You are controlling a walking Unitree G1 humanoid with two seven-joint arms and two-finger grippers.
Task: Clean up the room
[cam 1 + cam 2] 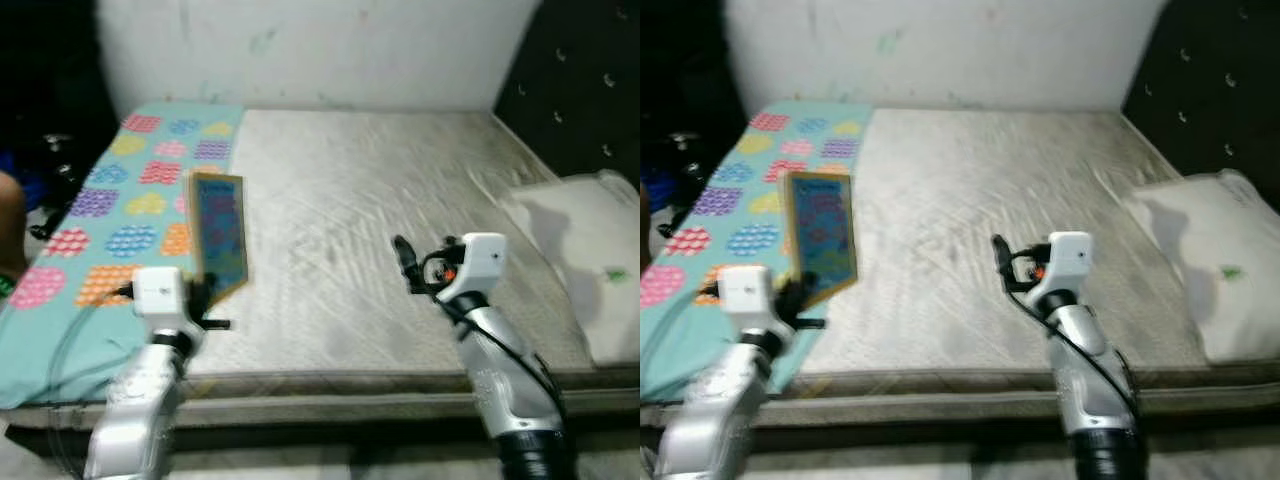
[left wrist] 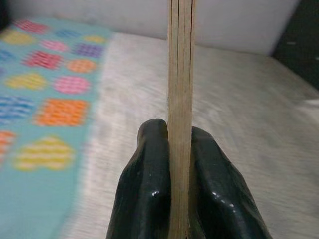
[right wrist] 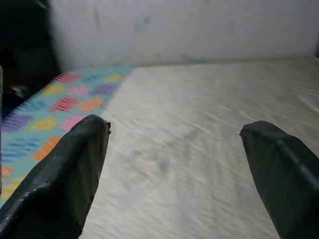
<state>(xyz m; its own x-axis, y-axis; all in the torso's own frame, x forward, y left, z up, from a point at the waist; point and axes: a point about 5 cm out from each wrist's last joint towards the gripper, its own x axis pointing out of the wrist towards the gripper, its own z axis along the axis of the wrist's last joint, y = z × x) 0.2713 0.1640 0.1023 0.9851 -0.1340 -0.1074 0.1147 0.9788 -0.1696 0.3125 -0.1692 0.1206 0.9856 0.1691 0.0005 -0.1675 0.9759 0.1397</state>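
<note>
Two arms reach out over a bare mattress [image 1: 380, 230] in the left eye view. The left gripper [image 1: 205, 293] holds a thin flat wooden board upright by its lower edge, above the seam where a patterned blanket [image 1: 110, 220] meets the mattress. The board's face is bluish with a tan border; the picture is too blurred for detail. The right gripper [image 1: 405, 262] hovers over the middle of the mattress, carrying nothing. A white pillow [image 1: 590, 250] lies at the right side by the dark headboard [image 1: 580, 90].

The right eye view repeats the scene: board raised at the left, pillow at the right.

In the left wrist view, the fingers [image 2: 144, 189] are clamped tight on the board, seen edge-on as a pale layered strip standing straight up between them.

In the right wrist view, the fingers [image 3: 70, 174] stand wide apart with only mattress and blanket beyond.

As a judgement, tidying is mid-way for this item: the board is lifted off the bed but not yet put away, and the blanket and pillow remain on the bed.
</note>
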